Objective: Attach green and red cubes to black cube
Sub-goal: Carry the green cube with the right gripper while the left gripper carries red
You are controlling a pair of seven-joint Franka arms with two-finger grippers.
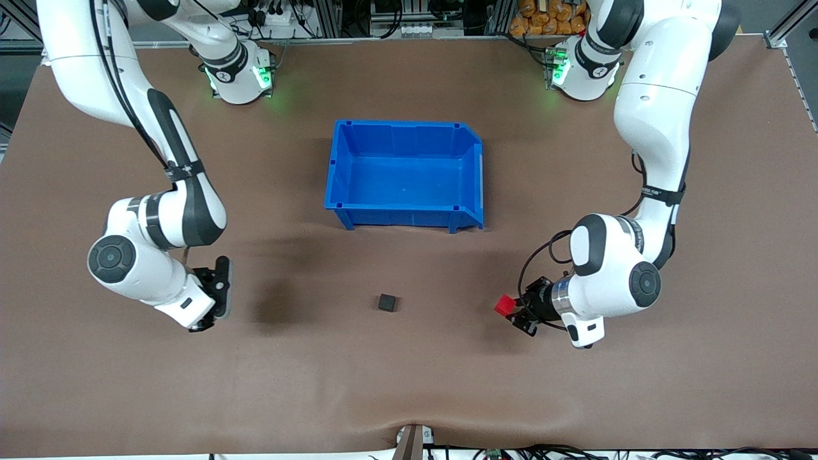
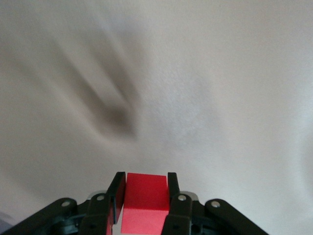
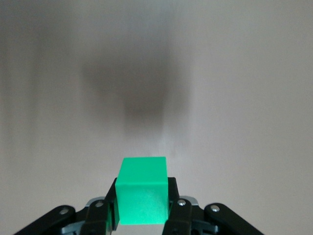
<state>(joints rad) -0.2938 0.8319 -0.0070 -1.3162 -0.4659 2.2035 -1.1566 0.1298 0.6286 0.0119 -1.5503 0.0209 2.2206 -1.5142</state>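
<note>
Left claw (image 1: 519,314): lower right of frame, above the surface (image 1: 409,383), closed on red cube (image 1: 504,305).
Right claw (image 1: 217,300): lower left of frame, above the surface, clamped on green cube (image 3: 142,190).
Black cube (image 1: 386,302): on surface, lower centre, below blue bin (image 1: 339,172).
Writing: arm lettering unreadable.

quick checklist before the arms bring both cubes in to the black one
1. Red cube clamped in the left gripper: ok, a finger on each side in the left wrist view.
2. Green cube clamped in the right gripper: ok in the right wrist view; hidden in the front view.
3. Black cube free on the table, between the two grippers: ok.
4. Blue bin off the path, farther from the front camera: ok.
5. Cube faces squared to the black cube: cannot tell.
</note>
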